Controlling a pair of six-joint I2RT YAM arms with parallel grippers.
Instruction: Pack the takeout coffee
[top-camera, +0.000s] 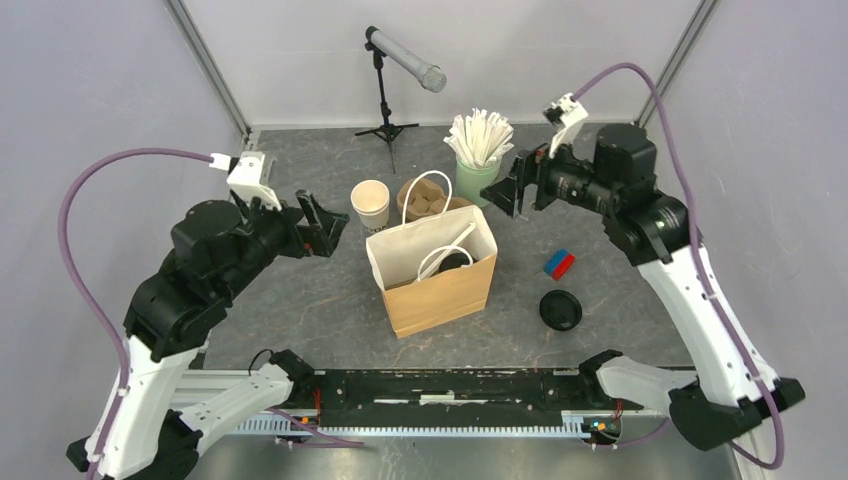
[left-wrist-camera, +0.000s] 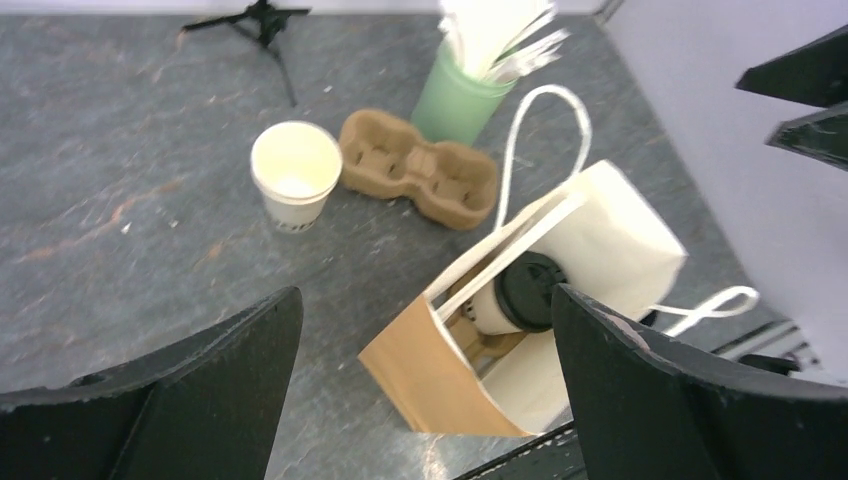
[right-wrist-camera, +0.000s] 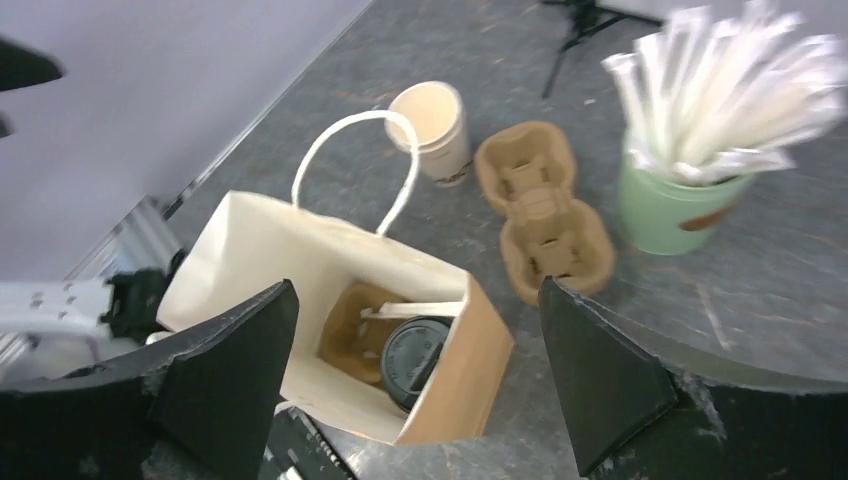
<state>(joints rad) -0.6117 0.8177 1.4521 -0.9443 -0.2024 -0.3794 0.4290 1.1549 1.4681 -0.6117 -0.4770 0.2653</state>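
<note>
Near edge: both arm bases on a black rail along the grey tabletop. Just beyond, centre: a brown paper bag stands upright with its mouth open, white inside, white loop handles; one handle stands up, the other droops. The takeout coffee sits inside the bag. From the left wrist its black lid shows on top of a white cup body, leaning toward one bag wall. From the right wrist the lid lies next to a brown cardboard piece also in the bag. Right of the bag, apart from it: a loose black lid flat on the tabletop, and a little farther back a small red and blue block. Left end effector hangs left of the bag above the tabletop, fingers spread wide, nothing between them. Right end effector hangs above and behind the bag's right corner, fingers likewise wide apart and holding nothing. Behind the bag: a lidless cream cup upright, a cardboard cup carrier just beside it, then a green holder packed with white wrapped straws. Farthest back: a small black tripod carrying a tilted grey tube.
</note>
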